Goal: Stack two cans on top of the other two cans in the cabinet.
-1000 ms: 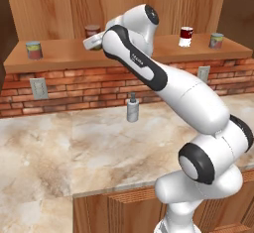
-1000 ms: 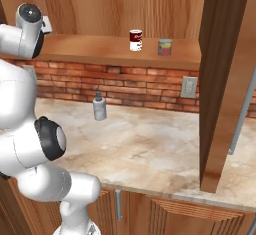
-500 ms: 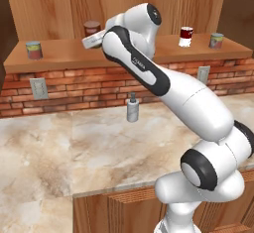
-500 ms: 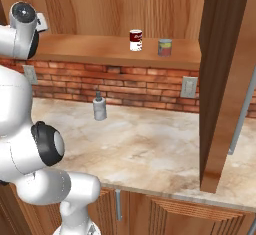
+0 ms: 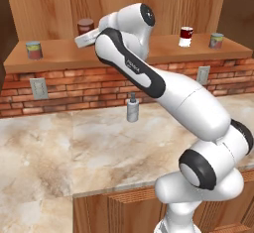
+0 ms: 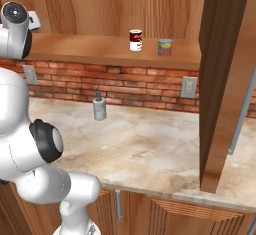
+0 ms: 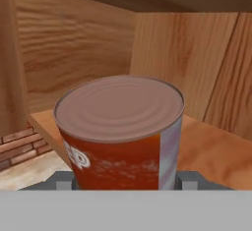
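Observation:
My gripper (image 7: 126,181) is shut on a can (image 7: 120,131) with a red-orange label and a dull brown lid; a finger sits on each side of its base. From the left base view this dark red-brown can (image 5: 85,25) is at the hand (image 5: 87,37), over the left-middle of the cabinet shelf (image 5: 64,56). A red can with a white band (image 5: 186,36) (image 6: 135,40) stands farther right. Beside it is a pale grey-green can (image 5: 216,40) (image 6: 165,47). Another pale can (image 5: 33,50) stands at the shelf's left end.
A grey pump bottle (image 5: 132,108) (image 6: 99,107) stands on the marble counter (image 5: 74,147) by the brick wall. A thick wooden upright (image 6: 225,79) closes off the right side. Wall outlets (image 5: 38,87) sit below the shelf.
The arm has swung a little to the left, and the dark red-brown can has gone left with the hand. The other cans and the bottle have stayed put.

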